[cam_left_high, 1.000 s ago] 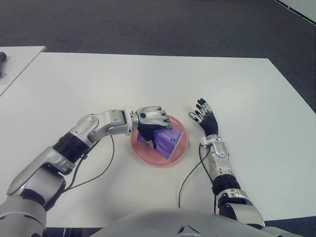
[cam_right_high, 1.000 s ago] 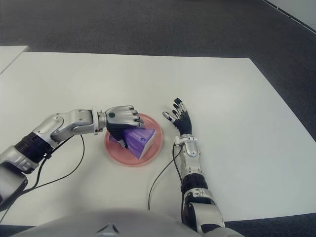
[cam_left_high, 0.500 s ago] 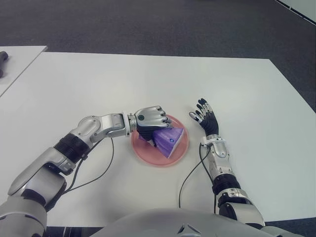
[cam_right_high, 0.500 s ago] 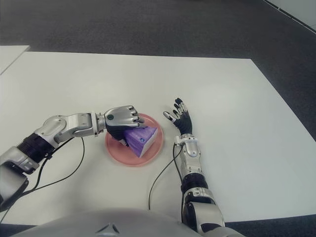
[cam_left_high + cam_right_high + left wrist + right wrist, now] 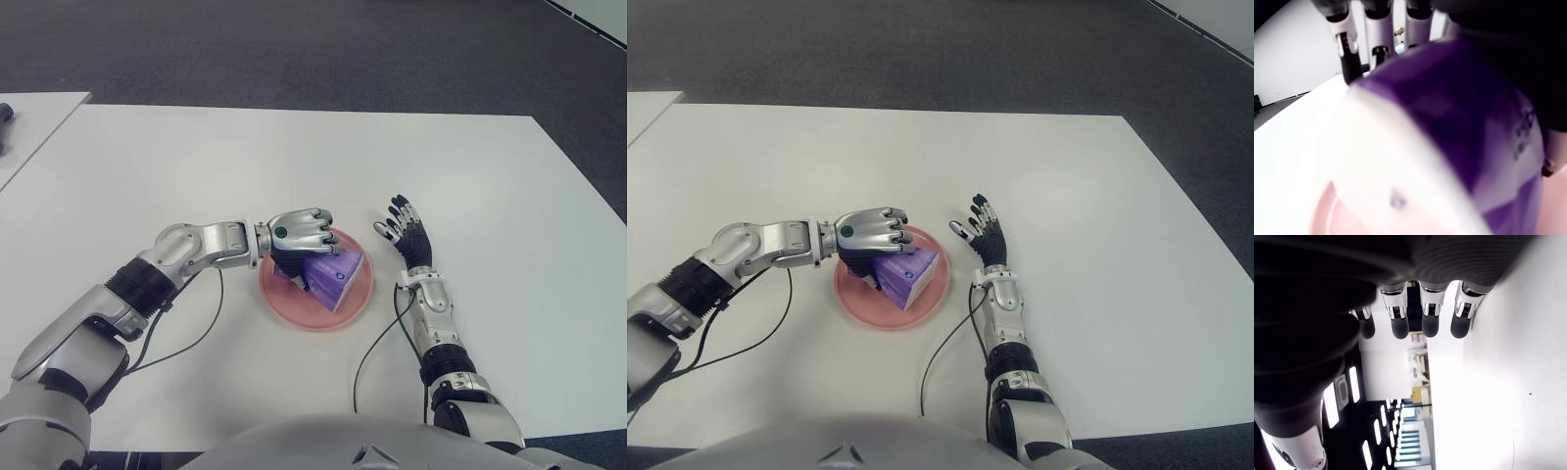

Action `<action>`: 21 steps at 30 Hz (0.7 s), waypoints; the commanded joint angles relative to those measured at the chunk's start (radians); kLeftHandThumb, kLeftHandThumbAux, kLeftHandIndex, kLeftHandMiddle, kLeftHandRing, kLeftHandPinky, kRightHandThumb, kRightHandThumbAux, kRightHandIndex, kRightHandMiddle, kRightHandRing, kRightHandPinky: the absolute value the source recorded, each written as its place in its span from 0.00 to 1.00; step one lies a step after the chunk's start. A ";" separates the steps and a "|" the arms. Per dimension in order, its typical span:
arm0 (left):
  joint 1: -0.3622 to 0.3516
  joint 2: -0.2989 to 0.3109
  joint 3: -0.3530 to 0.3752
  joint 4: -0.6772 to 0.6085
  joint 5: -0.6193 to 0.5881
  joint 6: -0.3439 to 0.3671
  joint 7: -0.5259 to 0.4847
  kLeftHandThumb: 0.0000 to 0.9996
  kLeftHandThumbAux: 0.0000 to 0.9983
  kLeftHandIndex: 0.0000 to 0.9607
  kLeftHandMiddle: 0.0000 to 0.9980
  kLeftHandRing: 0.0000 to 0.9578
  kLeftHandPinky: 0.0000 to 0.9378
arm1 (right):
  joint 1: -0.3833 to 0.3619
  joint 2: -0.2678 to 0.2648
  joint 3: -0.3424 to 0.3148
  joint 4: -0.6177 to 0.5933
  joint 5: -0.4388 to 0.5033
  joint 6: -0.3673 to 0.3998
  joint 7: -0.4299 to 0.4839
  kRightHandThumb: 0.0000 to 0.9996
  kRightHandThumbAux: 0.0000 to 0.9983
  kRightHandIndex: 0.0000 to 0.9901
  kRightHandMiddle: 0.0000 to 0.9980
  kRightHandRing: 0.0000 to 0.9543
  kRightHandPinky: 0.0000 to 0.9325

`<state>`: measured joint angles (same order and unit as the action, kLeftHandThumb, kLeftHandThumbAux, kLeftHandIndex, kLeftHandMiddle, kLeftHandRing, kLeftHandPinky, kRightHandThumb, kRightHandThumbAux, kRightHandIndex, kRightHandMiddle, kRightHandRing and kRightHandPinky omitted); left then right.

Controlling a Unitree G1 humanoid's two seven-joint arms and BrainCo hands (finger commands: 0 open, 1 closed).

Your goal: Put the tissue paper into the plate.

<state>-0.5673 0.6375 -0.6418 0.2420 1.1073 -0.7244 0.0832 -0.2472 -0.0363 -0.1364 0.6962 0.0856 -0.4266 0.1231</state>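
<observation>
A purple tissue pack lies tilted inside the pink plate near the table's middle. My left hand is over the plate's back left part, its fingers curled around the pack's upper end. In the left wrist view the purple tissue pack fills the frame, with fingers wrapped over its far side and the pink plate just under it. My right hand stands just right of the plate with its fingers spread and nothing in them.
The white table stretches wide behind and to both sides of the plate. A black cable runs along the table by my right forearm, another loops under my left arm. A second table's corner shows at far left.
My left hand has shifted slightly with the tissue pack, still over the plate. The right hand has not moved.
</observation>
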 commanded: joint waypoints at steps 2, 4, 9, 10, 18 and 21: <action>0.051 0.031 -0.020 0.001 0.022 0.030 -0.089 0.03 0.49 0.06 0.08 0.05 0.03 | 0.046 0.011 0.000 0.047 0.006 0.050 -0.007 0.09 0.75 0.02 0.05 0.06 0.10; 0.062 0.032 -0.012 -0.008 0.000 0.037 -0.107 0.01 0.42 0.03 0.03 0.02 0.01 | 0.047 0.011 0.000 0.046 0.006 0.050 -0.007 0.09 0.75 0.02 0.05 0.06 0.10; 0.104 0.035 0.010 -0.014 -0.017 0.043 -0.034 0.00 0.32 0.00 0.01 0.00 0.00 | 0.048 0.011 0.000 0.043 0.006 0.051 -0.007 0.09 0.75 0.02 0.05 0.06 0.10; 0.107 0.029 0.014 -0.005 -0.017 0.044 -0.009 0.00 0.31 0.00 0.00 0.00 0.00 | 0.048 0.011 0.000 0.042 0.006 0.052 -0.007 0.09 0.75 0.02 0.05 0.06 0.10; 0.111 0.017 0.016 0.022 0.011 0.042 0.110 0.02 0.23 0.00 0.00 0.00 0.00 | 0.051 0.011 0.000 0.038 0.006 0.053 -0.006 0.09 0.75 0.02 0.05 0.06 0.10; 0.110 0.016 0.016 0.030 0.005 0.038 0.119 0.02 0.22 0.00 0.00 0.00 0.00 | 0.051 0.011 0.001 0.037 0.006 0.053 -0.007 0.09 0.75 0.02 0.05 0.06 0.10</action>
<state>-0.4812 0.6474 -0.6091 0.2448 1.0869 -0.6819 0.2036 -0.2447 -0.0354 -0.1363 0.6924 0.0854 -0.4273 0.1211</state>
